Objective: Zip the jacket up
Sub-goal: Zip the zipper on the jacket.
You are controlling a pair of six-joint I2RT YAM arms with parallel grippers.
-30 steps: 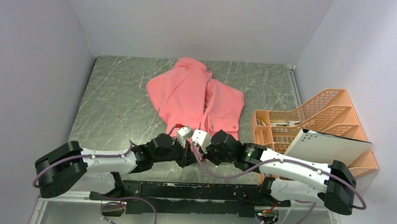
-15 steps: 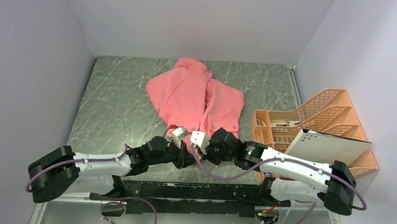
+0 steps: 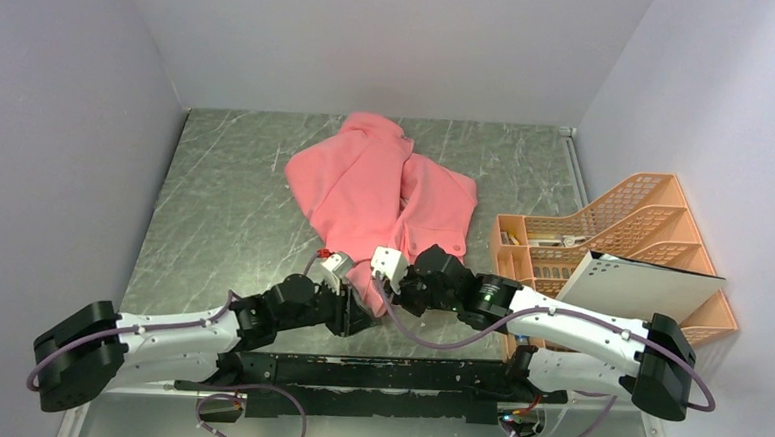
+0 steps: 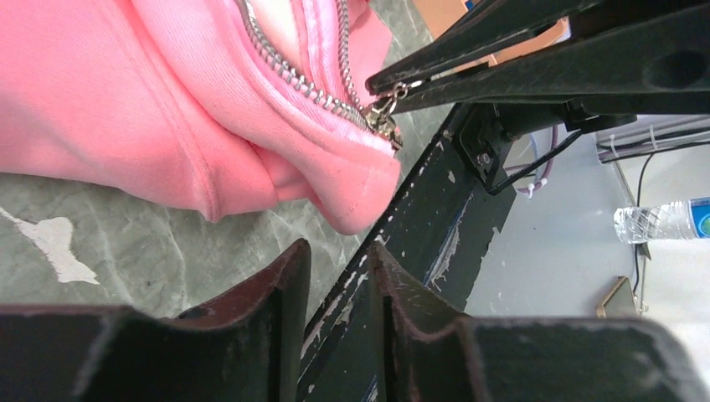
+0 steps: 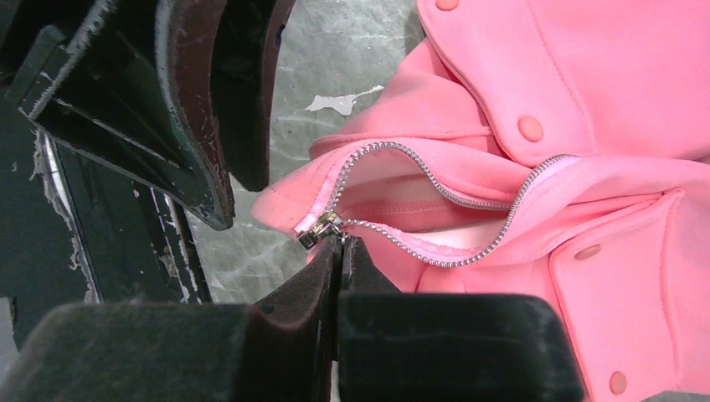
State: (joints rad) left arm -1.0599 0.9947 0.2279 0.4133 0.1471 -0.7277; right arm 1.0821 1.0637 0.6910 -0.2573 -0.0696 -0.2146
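Observation:
The salmon-pink jacket (image 3: 385, 188) lies on the table, its bottom hem (image 4: 360, 193) toward the arms. The zipper's two tooth rows part just above the metal slider (image 5: 318, 228) at the hem. My right gripper (image 5: 339, 243) is shut on the zipper pull next to the slider, and its black fingers (image 4: 469, 50) also show in the left wrist view. My left gripper (image 4: 337, 251) stands open just short of the hem corner, nothing between its fingers. From above, the left gripper (image 3: 357, 307) and right gripper (image 3: 387, 297) meet at the hem.
An orange mesh desk organizer (image 3: 613, 230) stands at the right with a white board (image 3: 640, 287) leaning in it. The black mounting rail (image 3: 375, 373) runs along the near table edge, right under the hem. Grey walls close in left, back and right.
My left gripper has opened, let go of the hem and drawn back toward the near left. The right gripper has stayed shut at the slider.

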